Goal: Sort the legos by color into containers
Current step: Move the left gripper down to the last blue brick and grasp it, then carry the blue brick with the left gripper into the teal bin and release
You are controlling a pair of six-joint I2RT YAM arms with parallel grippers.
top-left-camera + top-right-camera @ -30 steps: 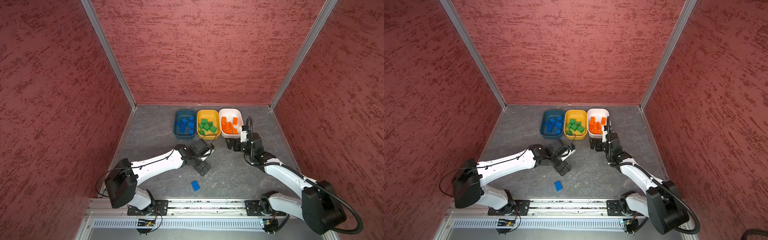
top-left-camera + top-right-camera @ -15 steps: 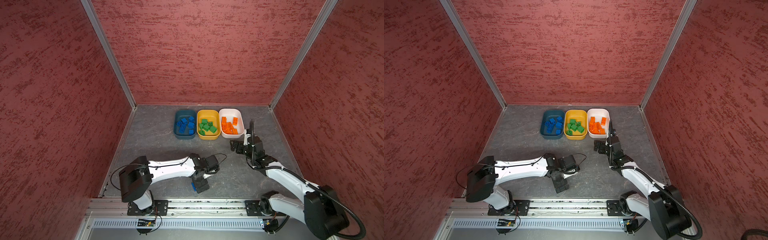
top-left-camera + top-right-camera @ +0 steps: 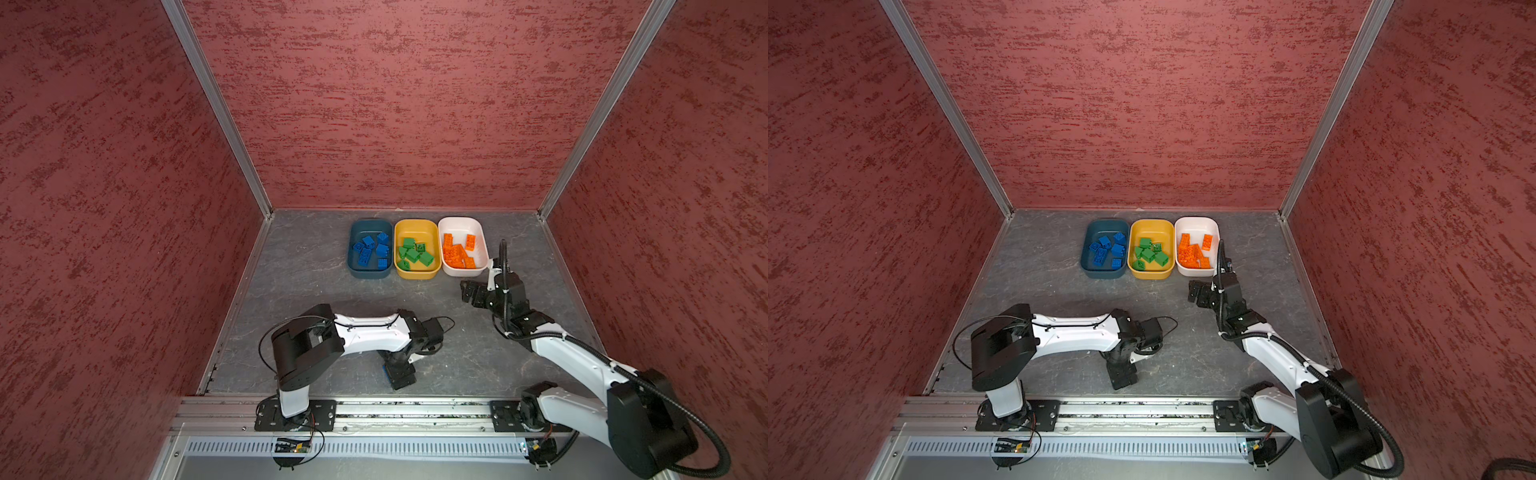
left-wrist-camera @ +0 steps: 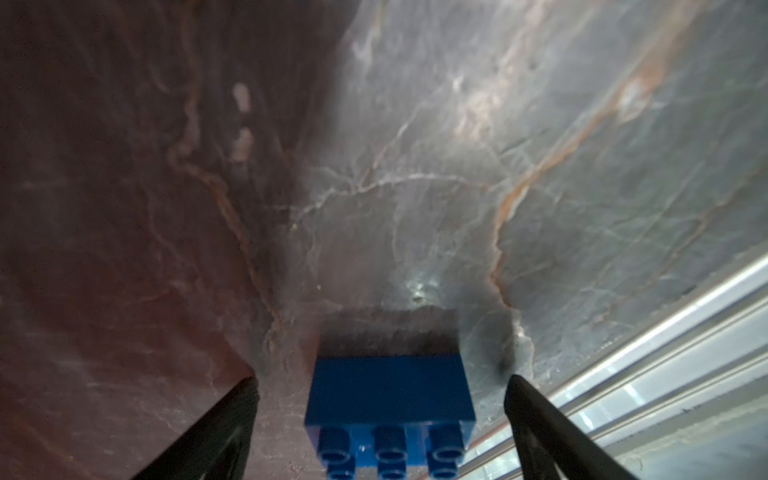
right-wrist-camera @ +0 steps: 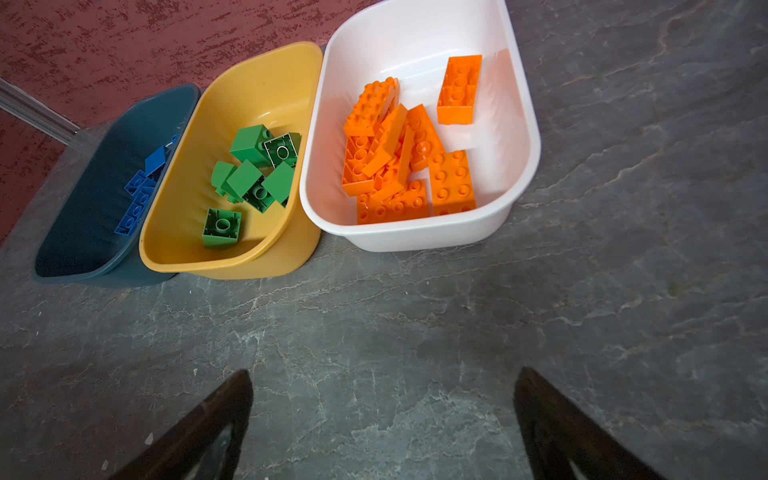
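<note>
Blue brick (image 4: 390, 392) sat between the spread jaws of the left pincer (image 4: 381, 379), touching neither. Likely light, stiff, slick; best pinched across flat side walls. Right pincer (image 5: 384, 374) gaped wide, empty.

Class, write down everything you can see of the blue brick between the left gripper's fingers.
The blue rectangular plastic brick looks glossy, with six round studs showing, facing the wrist camera. It rests on the grey marbled tabletop near the metal rail, between the left gripper's open black fingers, touching neither.
</note>
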